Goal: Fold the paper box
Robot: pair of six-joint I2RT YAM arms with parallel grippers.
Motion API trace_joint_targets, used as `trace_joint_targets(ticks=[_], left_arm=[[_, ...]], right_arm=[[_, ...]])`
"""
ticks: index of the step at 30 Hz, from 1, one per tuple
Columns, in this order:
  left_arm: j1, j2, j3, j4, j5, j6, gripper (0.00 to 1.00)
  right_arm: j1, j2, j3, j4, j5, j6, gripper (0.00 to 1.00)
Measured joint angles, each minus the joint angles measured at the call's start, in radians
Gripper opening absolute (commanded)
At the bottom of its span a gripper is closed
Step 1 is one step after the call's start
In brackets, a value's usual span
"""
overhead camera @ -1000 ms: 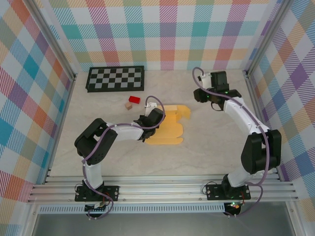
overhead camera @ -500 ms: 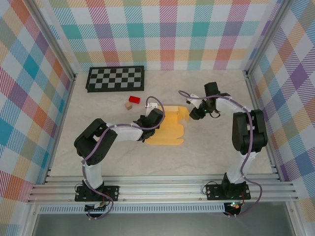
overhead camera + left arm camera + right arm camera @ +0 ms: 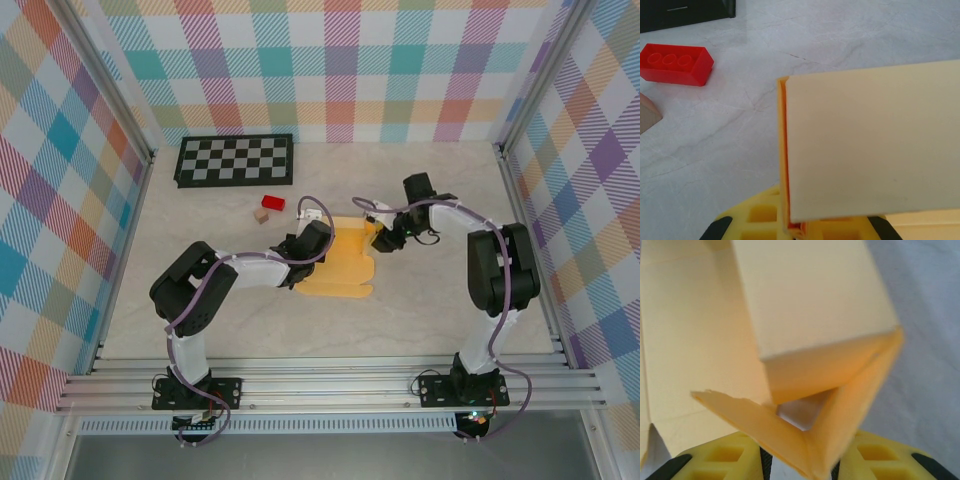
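Observation:
The yellow-orange paper box [image 3: 338,268] lies partly folded in the middle of the table. My left gripper [image 3: 302,250] is at its left edge, shut on a doubled-over panel. In the left wrist view that panel [image 3: 870,145] rises from between the yellow fingers [image 3: 760,217], pinched at the left gripper [image 3: 797,229]. My right gripper [image 3: 385,240] stands at the box's raised right flap. In the right wrist view a V-shaped folded corner of the box [image 3: 810,295] sits between the parted jaws of the right gripper [image 3: 799,467], with a gap beside the left pad.
A black-and-white checkerboard [image 3: 235,160] lies at the back left. A small red block [image 3: 273,203] and a tan cube [image 3: 261,215] sit just behind the left gripper; the left wrist view also has the red block [image 3: 675,64]. Plaid walls and metal rails enclose the table.
My right arm swung in from the back right and came down at the box's right flap. The left gripper kept its hold and did not move.

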Motion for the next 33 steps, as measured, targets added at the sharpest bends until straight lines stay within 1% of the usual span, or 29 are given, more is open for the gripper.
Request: trace_joint_targets(ticks=[4, 8, 14, 20, 24, 26, 30, 31, 33], left_arm=[[0.000, -0.001, 0.000, 0.000, 0.008, 0.000, 0.00], [0.000, -0.002, 0.000, 0.000, 0.013, 0.000, 0.00], [0.000, -0.003, 0.000, 0.000, 0.019, -0.002, 0.00], [0.000, -0.005, 0.000, -0.003, 0.026, -0.019, 0.00], [0.000, -0.009, 0.003, -0.023, 0.027, -0.040, 0.00], [0.000, -0.010, 0.013, -0.043, 0.027, -0.058, 0.00], [0.000, -0.010, 0.040, -0.101, 0.027, -0.101, 0.00], [0.000, -0.010, 0.048, -0.120, 0.022, -0.111, 0.00], [0.000, -0.010, 0.058, -0.153, 0.011, -0.134, 0.00]], right_arm=[[0.027, -0.011, -0.022, 0.028, -0.001, 0.020, 0.36], [0.034, -0.034, -0.033, 0.069, 0.005, 0.078, 0.32], [0.043, -0.087, -0.105, 0.211, 0.060, 0.237, 0.33], [0.068, -0.091, -0.152, 0.322, 0.111, 0.350, 0.34], [0.099, -0.091, -0.157, 0.364, 0.191, 0.402, 0.33], [0.113, -0.091, -0.157, 0.383, 0.233, 0.451, 0.30], [0.167, -0.091, -0.157, 0.422, 0.377, 0.540, 0.29], [0.191, -0.091, -0.157, 0.433, 0.425, 0.562, 0.28], [0.225, -0.089, -0.157, 0.448, 0.496, 0.608, 0.22]])
